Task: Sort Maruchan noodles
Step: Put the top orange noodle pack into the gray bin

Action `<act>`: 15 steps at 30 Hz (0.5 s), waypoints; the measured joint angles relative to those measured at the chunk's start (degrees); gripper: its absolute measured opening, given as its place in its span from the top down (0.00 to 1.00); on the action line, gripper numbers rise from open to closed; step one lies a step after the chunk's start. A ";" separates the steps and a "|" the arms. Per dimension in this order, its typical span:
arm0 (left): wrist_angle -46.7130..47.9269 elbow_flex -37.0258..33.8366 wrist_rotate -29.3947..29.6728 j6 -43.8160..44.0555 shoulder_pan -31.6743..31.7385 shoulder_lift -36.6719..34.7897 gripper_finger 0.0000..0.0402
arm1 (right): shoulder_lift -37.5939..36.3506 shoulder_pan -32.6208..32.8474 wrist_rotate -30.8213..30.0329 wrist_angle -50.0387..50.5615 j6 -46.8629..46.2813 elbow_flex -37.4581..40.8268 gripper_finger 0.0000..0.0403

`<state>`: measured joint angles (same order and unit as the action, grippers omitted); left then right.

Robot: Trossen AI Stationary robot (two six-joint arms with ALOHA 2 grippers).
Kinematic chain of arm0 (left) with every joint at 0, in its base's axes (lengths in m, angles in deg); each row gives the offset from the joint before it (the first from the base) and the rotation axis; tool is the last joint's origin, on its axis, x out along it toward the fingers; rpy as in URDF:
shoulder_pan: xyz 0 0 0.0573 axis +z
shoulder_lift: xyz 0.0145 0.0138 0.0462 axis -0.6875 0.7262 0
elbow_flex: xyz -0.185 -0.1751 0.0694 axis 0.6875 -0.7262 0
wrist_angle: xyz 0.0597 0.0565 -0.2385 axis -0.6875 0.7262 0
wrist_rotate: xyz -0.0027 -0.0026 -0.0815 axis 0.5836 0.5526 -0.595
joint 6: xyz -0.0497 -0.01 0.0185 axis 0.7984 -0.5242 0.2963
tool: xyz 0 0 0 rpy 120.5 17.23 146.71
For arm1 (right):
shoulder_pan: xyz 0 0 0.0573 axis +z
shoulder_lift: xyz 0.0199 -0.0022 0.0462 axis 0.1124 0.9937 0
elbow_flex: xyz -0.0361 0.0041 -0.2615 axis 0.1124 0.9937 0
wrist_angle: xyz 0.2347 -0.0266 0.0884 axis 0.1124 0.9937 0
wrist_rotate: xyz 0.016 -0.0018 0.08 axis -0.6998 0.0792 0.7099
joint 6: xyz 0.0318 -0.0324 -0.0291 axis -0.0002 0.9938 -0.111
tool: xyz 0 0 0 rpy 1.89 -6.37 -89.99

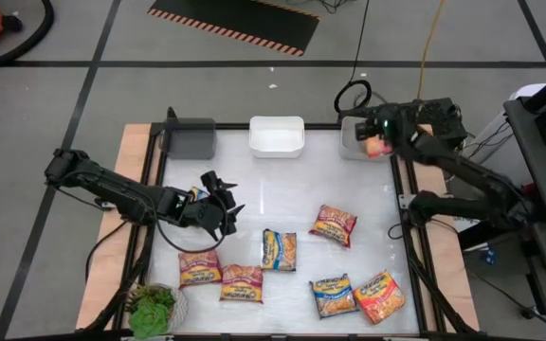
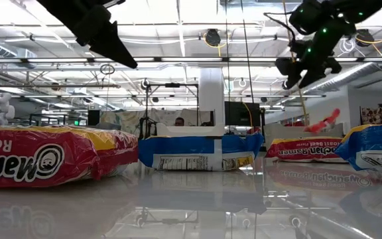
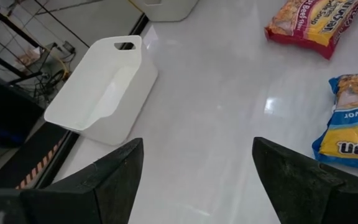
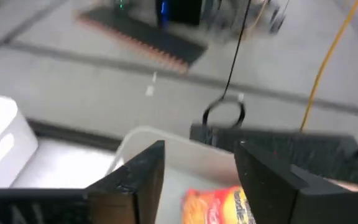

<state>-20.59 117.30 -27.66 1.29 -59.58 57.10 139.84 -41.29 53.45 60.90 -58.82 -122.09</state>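
Reaching in from the left edge of the high view, the left arm holds its left pincer (image 1: 221, 206) above the white desk (image 1: 282, 180) at centre left, fingers spread apart with nothing between them. In its wrist view the two dark fingers (image 3: 114, 177) stand wide over bare desk, with a white bin (image 3: 101, 90) ahead of them. In the lower left corner of the high view sits a green plant (image 1: 152, 308). Just right of it lie two red-and-yellow packets (image 1: 200, 269), side by side along the lower part of the desk, the second packet (image 1: 242, 283) touching or nearly touching the first. At centre sits a blue-and-yellow packet (image 1: 279, 250), and up and right of it a red packet (image 1: 335, 225), apart from the rest. Lower right hold another blue-and-yellow packet (image 1: 334, 296) and an orange-yellow packet (image 1: 379, 296), close together.

Along the top edge of the desk stand three bins: a grey bin (image 1: 190, 138) at upper left, the white one (image 1: 277, 135) in the middle, and a third bin (image 1: 358, 139) at upper right. The right pincer (image 1: 379, 133) hovers over that third bin, its fingers (image 4: 138, 180) parted and released in its wrist view. A red packet in the bin (image 4: 219, 207) shows below and between them. In the low view a reddish packet (image 2: 322, 123) shows tilted beneath this pincer; whether it is still touched I cannot tell.
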 joint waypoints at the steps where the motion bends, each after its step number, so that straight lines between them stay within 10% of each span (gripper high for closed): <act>1: -0.03 0.00 0.00 -0.57 0.12 0.00 0.24 | 1.59 -2.11 3.18 2.86 -0.15 -2.02 0.51; 15: -1.32 0.00 -3.77 -1.67 1.55 0.00 0.24 | 22.46 -11.96 18.65 21.99 -0.39 -13.99 0.49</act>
<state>-21.91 117.30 -31.43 -0.38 -58.02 57.10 162.30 -53.24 72.09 82.89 -59.21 -136.07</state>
